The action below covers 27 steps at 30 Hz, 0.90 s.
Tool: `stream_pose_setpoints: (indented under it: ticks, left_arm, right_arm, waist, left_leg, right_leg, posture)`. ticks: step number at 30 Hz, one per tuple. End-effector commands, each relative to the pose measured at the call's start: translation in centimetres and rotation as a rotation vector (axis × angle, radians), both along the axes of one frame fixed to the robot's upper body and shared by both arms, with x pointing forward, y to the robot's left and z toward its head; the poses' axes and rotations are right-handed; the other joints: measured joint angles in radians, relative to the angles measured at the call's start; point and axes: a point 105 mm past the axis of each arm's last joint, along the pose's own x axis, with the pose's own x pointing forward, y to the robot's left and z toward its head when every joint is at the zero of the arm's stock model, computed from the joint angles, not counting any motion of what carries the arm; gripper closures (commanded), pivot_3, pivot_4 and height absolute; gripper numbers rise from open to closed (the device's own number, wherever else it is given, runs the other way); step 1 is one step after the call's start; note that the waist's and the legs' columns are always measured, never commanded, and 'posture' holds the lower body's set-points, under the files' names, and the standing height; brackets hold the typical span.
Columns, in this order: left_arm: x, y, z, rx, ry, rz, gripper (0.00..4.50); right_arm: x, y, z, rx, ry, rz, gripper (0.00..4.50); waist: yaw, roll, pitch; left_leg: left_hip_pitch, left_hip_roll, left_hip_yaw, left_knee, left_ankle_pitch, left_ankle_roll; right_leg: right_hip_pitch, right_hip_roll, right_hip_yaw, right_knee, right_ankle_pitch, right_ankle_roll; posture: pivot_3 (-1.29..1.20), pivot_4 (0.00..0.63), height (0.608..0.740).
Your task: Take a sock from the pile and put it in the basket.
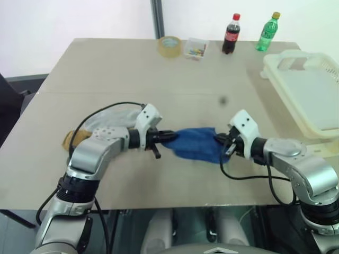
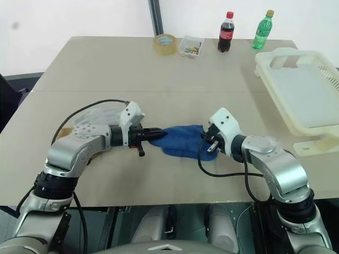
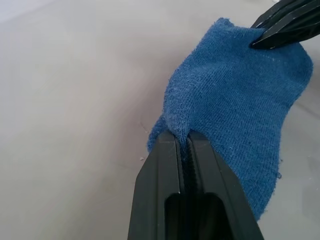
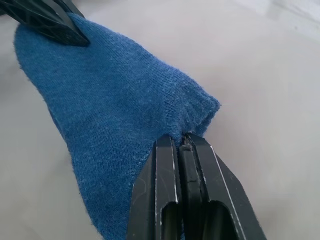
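The left gripper (image 1: 170, 137) and right gripper (image 1: 220, 141) each clench one end of the blue sock (image 1: 197, 143) above the surface (image 1: 159, 74). Head views add the cream basket (image 1: 304, 87) far right.

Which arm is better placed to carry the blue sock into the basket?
Right. Both grippers, left and right, are shut on the blue knitted sock, but the large cream-white slotted plastic basket sits on the robot's right, so the right arm probably has the shorter path.

A sock (image 1: 197, 144) is held above the table (image 1: 132, 69) between both end effectors, basket (image 1: 304, 92) far right.
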Motion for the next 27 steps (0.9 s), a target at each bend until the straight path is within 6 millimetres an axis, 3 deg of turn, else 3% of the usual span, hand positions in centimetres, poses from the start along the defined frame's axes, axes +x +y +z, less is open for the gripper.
stream_pose_setpoints:
  ticks: [1, 3, 7, 10, 12, 16, 18, 20, 23, 27]
  left_arm:
    - [0.4, -0.2, 0.3, 0.011, -0.034, 0.005, 4.50]
    - [0.4, -0.3, 0.0, 0.018, -0.028, -0.007, 4.50]
    - [0.8, -0.2, -0.6, 0.042, -0.033, 0.001, 3.26]
    - [1.3, -0.3, -0.5, 0.046, -0.072, 0.021, 1.75]
    - [1.5, -0.2, -0.1, 0.033, -0.098, 0.025, 0.79]
    - [2.2, 1.5, 1.1, -0.013, -0.115, 0.091, 0.73]
    - [2.1, 2.5, 1.3, -0.026, -0.092, 0.113, 0.73]
    - [1.7, 3.0, 1.2, -0.033, -0.056, 0.108, 0.73]
    - [0.6, 3.1, 0.5, -0.044, 0.022, 0.083, 0.73]
    - [-0.1, 2.8, -0.1, -0.067, 0.086, 0.080, 0.73]
  right_arm:
    - [-0.4, 0.0, 0.4, -0.020, -0.035, 0.010, 4.41]
    - [-0.4, -0.1, 0.1, -0.028, -0.029, 0.010, 4.41]
    - [-0.4, -0.2, -0.3, -0.039, -0.026, 0.015, 4.50]
    - [-0.7, -0.3, -0.8, -0.065, -0.013, 0.069, 4.50]
    - [-0.7, -0.5, -0.8, -0.069, -0.023, 0.075, 3.88]
    - [-0.2, -1.1, 0.3, -0.074, -0.131, 0.056, 2.58]
    - [-0.4, -1.1, 1.0, -0.051, -0.164, 0.085, 2.58]
    - [-0.6, -0.8, 1.5, -0.035, -0.192, 0.121, 3.04]
    - [-0.8, 0.4, 1.8, -0.013, -0.225, 0.205, 4.42]
    - [-0.7, 2.3, 0.3, -0.040, -0.218, 0.315, 4.47]
  waist:
    - [0.000, 0.000, 0.000]
    - [0.000, 0.000, 0.000]
    - [0.000, 0.000, 0.000]
    - [0.001, 0.000, 0.000]
    - [0.003, 0.000, 0.000]
    - [0.005, 0.000, 0.000]
    - [0.003, 0.000, 0.000]
    - [0.002, 0.000, 0.000]
    - [0.002, 0.000, 0.000]
    - [-0.001, -0.001, 0.000]
  left_leg:
    - [0.000, 0.000, 0.000, 0.000, 0.000, 0.000]
    - [0.000, 0.000, 0.000, 0.000, 0.000, 0.000]
    - [0.000, 0.000, 0.000, 0.000, -0.001, 0.001]
    - [0.000, 0.000, 0.000, 0.000, -0.001, 0.001]
    - [0.000, 0.000, 0.000, 0.000, -0.001, 0.002]
    - [-0.001, 0.000, 0.000, 0.000, -0.001, 0.001]
    - [0.000, 0.000, 0.000, 0.000, -0.001, 0.001]
    - [0.000, 0.000, 0.000, 0.000, -0.001, 0.001]
    - [0.000, 0.000, 0.000, 0.000, -0.001, 0.001]
    - [0.000, 0.000, 0.000, 0.000, 0.000, 0.001]
  right_leg:
    - [0.000, 0.000, 0.000, 0.000, 0.000, 0.000]
    - [0.000, 0.000, 0.000, -0.001, 0.000, 0.000]
    - [0.000, 0.000, 0.000, -0.001, 0.000, 0.000]
    - [0.000, 0.000, 0.000, -0.001, 0.000, 0.000]
    - [0.000, 0.000, 0.000, -0.001, 0.000, 0.000]
    - [0.000, 0.000, 0.000, -0.001, 0.000, 0.000]
    - [0.000, 0.000, 0.000, -0.001, 0.000, 0.000]
    - [0.000, 0.001, 0.000, -0.001, 0.000, 0.000]
    - [0.000, 0.000, 0.000, -0.001, 0.000, 0.000]
    - [0.000, 0.000, 0.000, -0.001, 0.000, 0.000]
  posture:
    - [0.00, 0.150, 0.740]
    - [0.00, 0.150, 0.740]
    - [0.00, 0.150, 0.740]
    - [0.00, 0.150, 0.740]
    - [0.00, 0.150, 0.740]
    - [0.00, 0.150, 0.740]
    - [0.00, 0.150, 0.740]
    - [0.00, 0.150, 0.740]
    - [0.00, 0.150, 0.740]
    - [0.00, 0.150, 0.740]
